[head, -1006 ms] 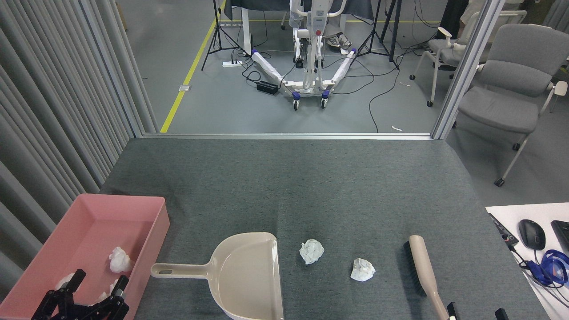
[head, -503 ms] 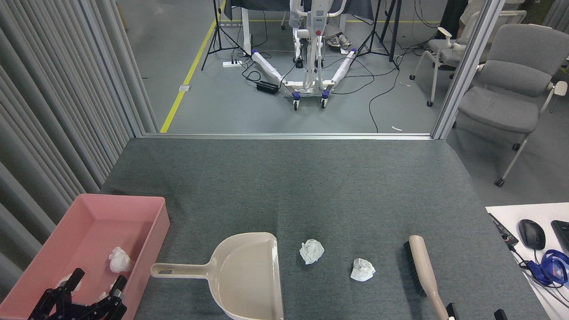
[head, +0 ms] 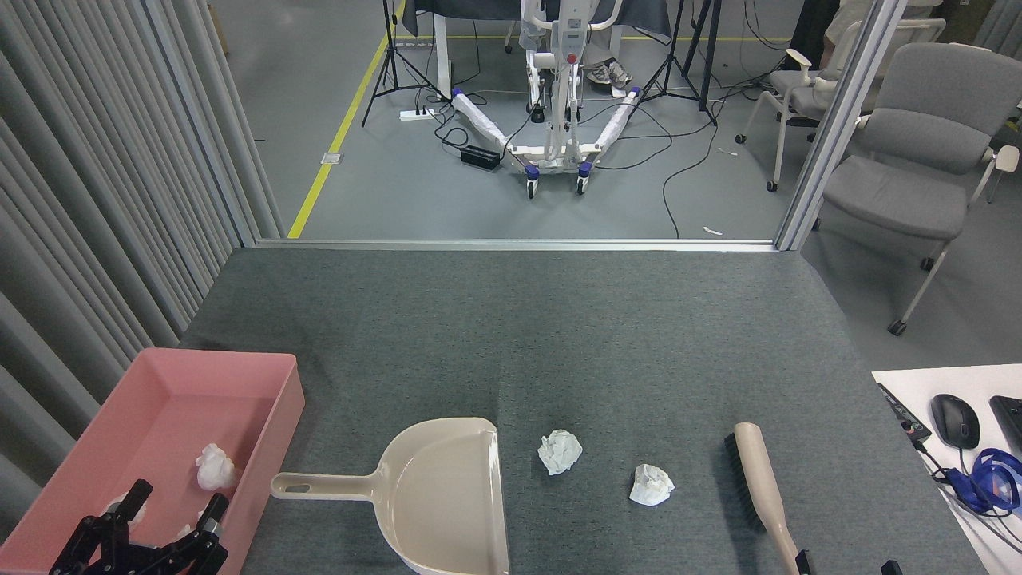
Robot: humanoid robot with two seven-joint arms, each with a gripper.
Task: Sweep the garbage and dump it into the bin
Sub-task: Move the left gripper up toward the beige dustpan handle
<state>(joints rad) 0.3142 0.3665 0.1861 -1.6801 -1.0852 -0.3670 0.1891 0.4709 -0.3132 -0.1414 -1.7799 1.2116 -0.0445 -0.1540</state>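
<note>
On the grey bench [head: 559, 335], two garbage wads lie low in the centre of the frame [head: 560, 451] [head: 651, 485], between the beige dustpan [head: 447, 495] and the brush [head: 758, 487]. The pink bin [head: 275, 399] sits at lower left with more wads [head: 214, 467] inside. The left pincer [head: 172, 511] hangs over the bin, fingers spread wide, holding nothing. The right pincer [head: 846, 567] barely shows at the bottom edge; its opening cannot be told.

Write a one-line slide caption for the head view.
Two tissue wads lie on the carpet between dustpan and brush; left gripper open over pink bin.
</note>
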